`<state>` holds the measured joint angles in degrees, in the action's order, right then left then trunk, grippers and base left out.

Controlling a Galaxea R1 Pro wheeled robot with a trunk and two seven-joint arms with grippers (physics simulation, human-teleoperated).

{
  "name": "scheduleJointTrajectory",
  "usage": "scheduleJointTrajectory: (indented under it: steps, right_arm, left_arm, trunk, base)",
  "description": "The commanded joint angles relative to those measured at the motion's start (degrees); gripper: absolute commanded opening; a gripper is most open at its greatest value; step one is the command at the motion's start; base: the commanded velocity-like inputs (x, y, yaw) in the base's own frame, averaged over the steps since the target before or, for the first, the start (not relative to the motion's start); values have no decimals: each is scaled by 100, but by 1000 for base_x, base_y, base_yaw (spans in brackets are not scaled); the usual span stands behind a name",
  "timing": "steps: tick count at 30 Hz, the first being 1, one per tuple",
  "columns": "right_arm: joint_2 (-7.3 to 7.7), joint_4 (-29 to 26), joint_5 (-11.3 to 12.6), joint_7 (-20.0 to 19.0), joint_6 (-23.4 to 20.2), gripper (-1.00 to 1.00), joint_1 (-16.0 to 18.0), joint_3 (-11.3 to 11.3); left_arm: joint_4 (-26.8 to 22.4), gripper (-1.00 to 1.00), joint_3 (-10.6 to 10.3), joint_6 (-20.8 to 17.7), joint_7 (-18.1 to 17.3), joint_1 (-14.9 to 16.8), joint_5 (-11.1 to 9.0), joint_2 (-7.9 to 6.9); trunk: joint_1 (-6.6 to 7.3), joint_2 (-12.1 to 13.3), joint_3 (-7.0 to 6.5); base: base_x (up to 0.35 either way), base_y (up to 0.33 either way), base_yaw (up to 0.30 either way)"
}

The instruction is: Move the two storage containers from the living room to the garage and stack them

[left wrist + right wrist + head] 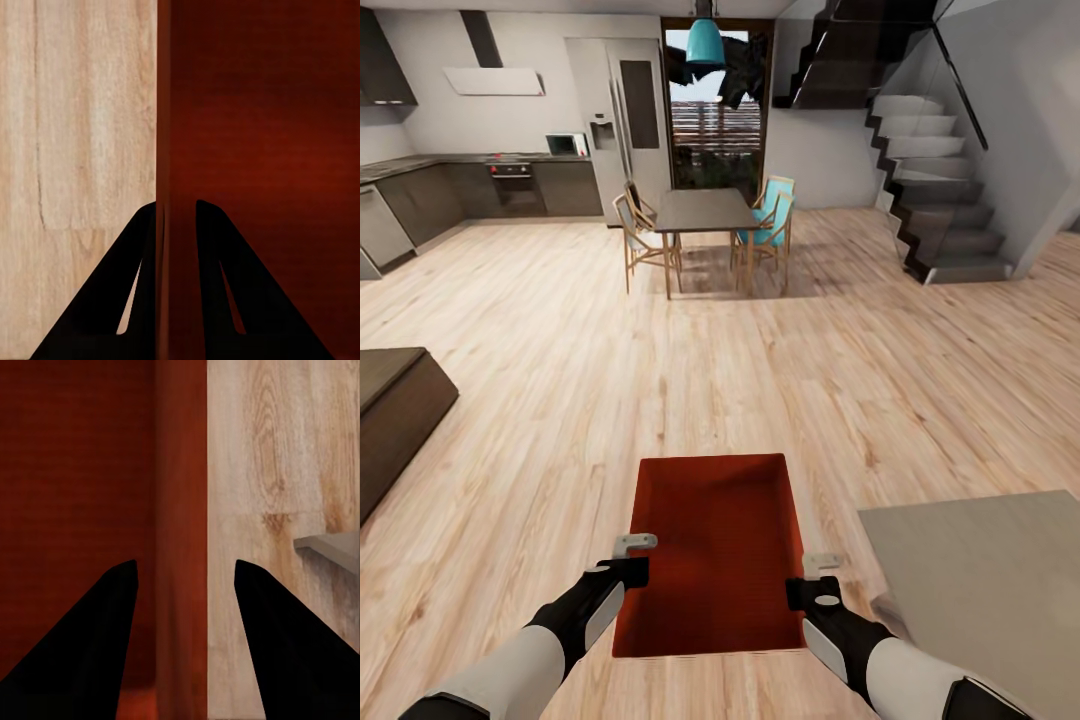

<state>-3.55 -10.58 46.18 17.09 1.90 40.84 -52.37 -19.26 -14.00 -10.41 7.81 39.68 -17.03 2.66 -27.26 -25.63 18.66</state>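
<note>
Orange-red, ribbed, open-top storage container [712,550] hangs between both arms over light wood plank floor [780,380], long axis pointing ahead. Left gripper [178,214] pinches its left wall; right gripper [186,574] straddles the right wall, spread wide.

Open planks [780,370] ahead, beyond container [715,550].

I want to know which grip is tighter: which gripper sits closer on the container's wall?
Left. The left gripper has fingers pinched against the storage container wall; the right gripper straddles the opposite wall with gaps either side.
</note>
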Motion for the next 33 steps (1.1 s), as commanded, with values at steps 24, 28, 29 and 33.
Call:
scheduleJointTrajectory:
  steps: [24,28,29,33]
  right_arm:
    - [24,12,181,14,12,-100,3,-60]
    - [22,12,181,14,12,-100,3,-60]
    - [22,12,181,14,12,-100,3,-59]
    - [22,12,181,14,12,-100,3,-59]
  left_arm:
    - [-34,-100,-130,-26,81,4,-38,-73]
    - [-34,-100,-130,-25,81,4,-38,-73]
    - [-34,-100,-130,-26,81,4,-38,-73]
    - [-34,-100,-130,-28,81,4,-38,-73]
  trunk:
    - [-6,-9,9]
    - [-6,-9,9]
    - [-6,-9,9]
    - [-6,-9,9]
  base:
    - [324,0,0]
    - [324,0,0]
    - [324,0,0]
    - [324,0,0]
